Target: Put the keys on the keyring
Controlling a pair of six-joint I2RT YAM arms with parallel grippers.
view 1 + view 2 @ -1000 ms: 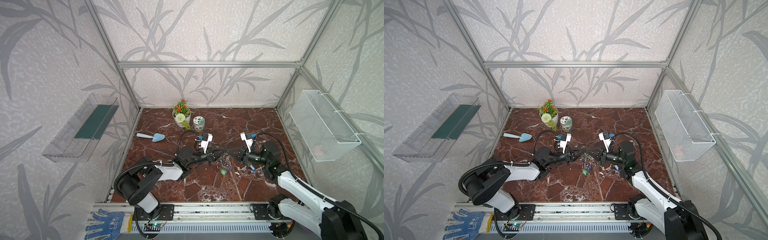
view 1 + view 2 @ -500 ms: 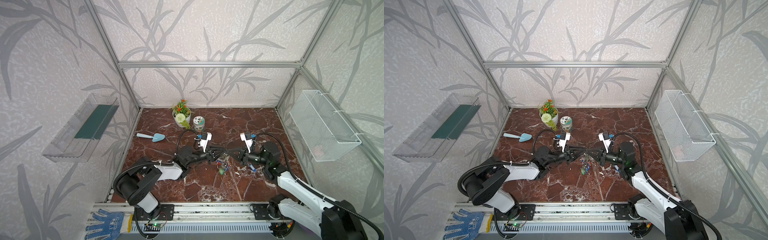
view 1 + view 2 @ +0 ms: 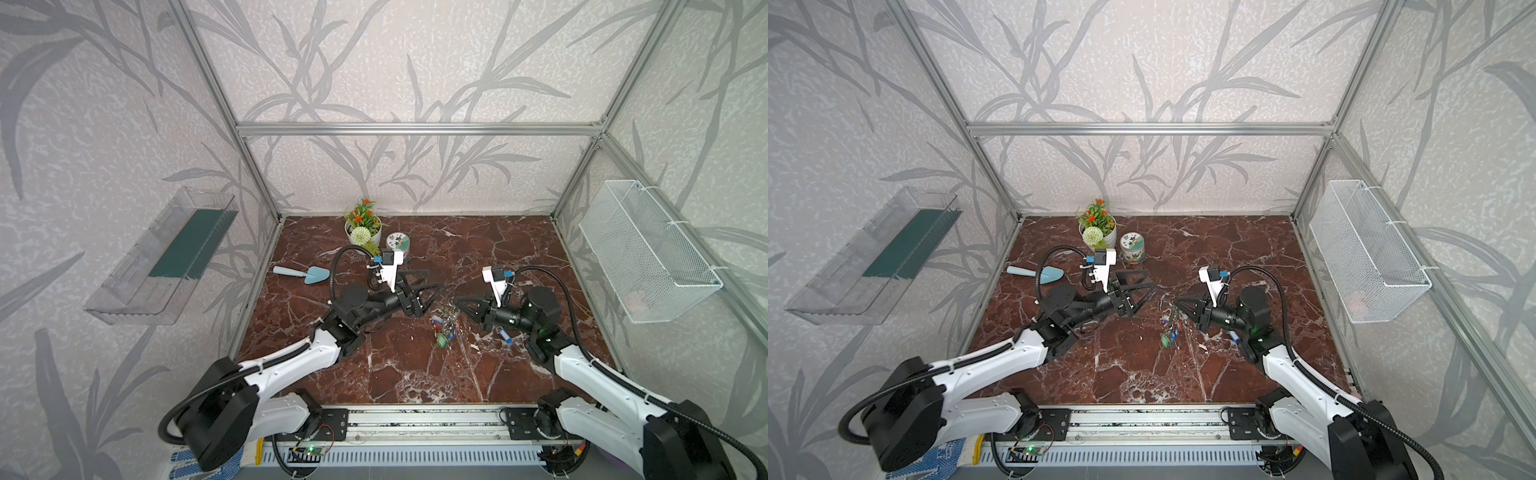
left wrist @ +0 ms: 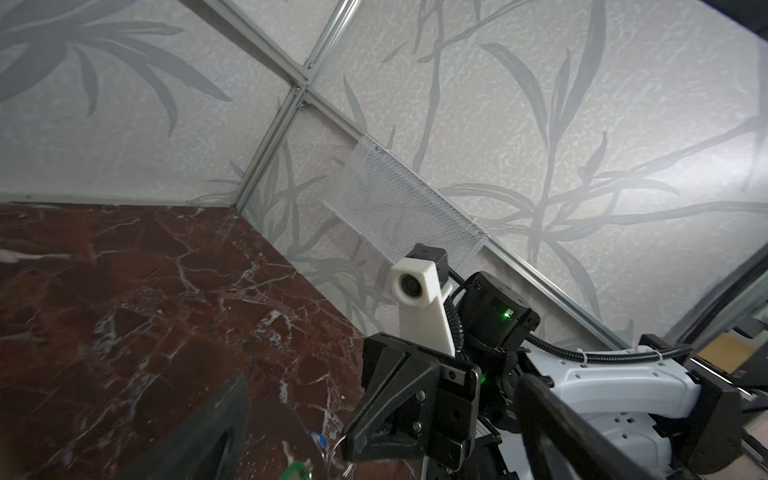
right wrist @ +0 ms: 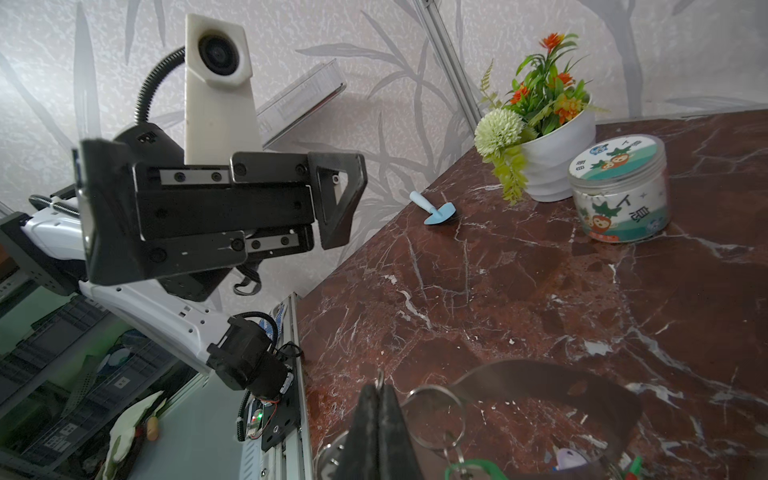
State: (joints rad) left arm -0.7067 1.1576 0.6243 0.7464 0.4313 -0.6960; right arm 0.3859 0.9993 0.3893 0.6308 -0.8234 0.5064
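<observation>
Looking down at the red-brown marble bench (image 3: pixel 395 374), we are seeing the two arms pointing at each other near the middle. The left jaws are standing wide open and are holding nothing. They are hanging near the bunch of things between the arms, but they are not touching it. The right jaws are pressing tight together. In the right wrist view they are pinching a thin bit of metal at the edge of the flat grey oval metal keyring (image 5: pixel 561 384), so the keyring is hanging from their tip. Small oblong plastic keys with metal split rings (image 3: pixel 444 328) are dangling from the keyring in a bunch. Among them we are seeing a green key (image 5: pixel 469 463) and a lilac key (image 5: pixel 567 457). In both top views the green key is showing at the near end of the bunch. We cannot tell if it is touching the bench. One blue key (image 3: pixel 503 333) is lying on the bench, just beside the right arm. Far back on the bench a white pot of orange flowers (image 3: pixel 363 235), a round jar with a picture lid (image 3: pixel 397 245) and a light blue toy shovel (image 3: pixel 305 274) are sitting well apart from the bunch.
</observation>
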